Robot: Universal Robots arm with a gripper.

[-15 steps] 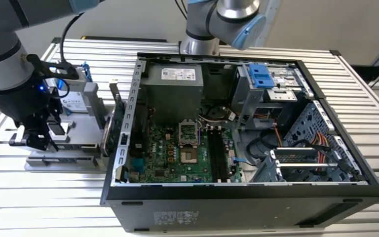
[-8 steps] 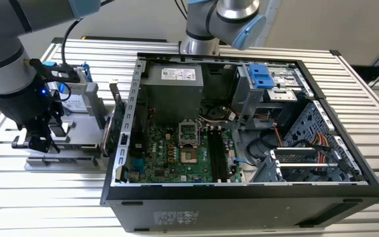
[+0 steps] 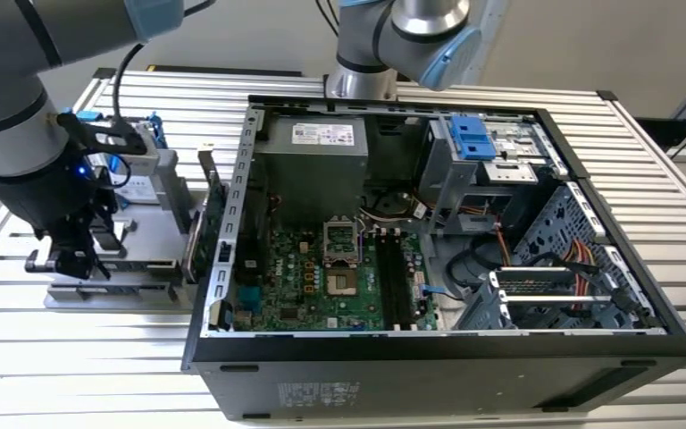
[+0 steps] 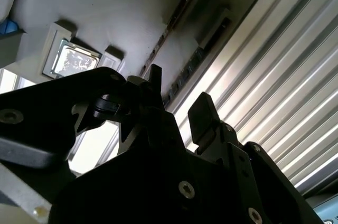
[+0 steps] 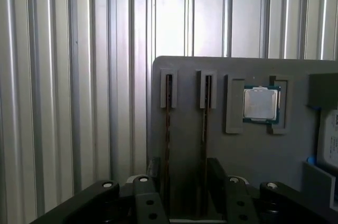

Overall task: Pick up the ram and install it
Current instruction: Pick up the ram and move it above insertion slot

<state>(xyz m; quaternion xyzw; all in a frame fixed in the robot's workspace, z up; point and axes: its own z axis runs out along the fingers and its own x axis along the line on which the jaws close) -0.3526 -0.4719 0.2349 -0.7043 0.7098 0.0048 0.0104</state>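
Gripper [image 5: 185, 174], jaws released, hung over the tray [image 5: 248, 155]; you saw the ram [image 5: 204, 118] edge-on as a thin dark strip, its chips showing as a row of dark blocks.

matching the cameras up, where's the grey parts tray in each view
Exterior view: grey parts tray at the exterior view's left, beside the computer case.
Second wrist view: tray beyond the jaws, carrying the processor.
First wrist view: tray beyond the jaws, processor on it.
Shared landmark: the ribbed metal table.
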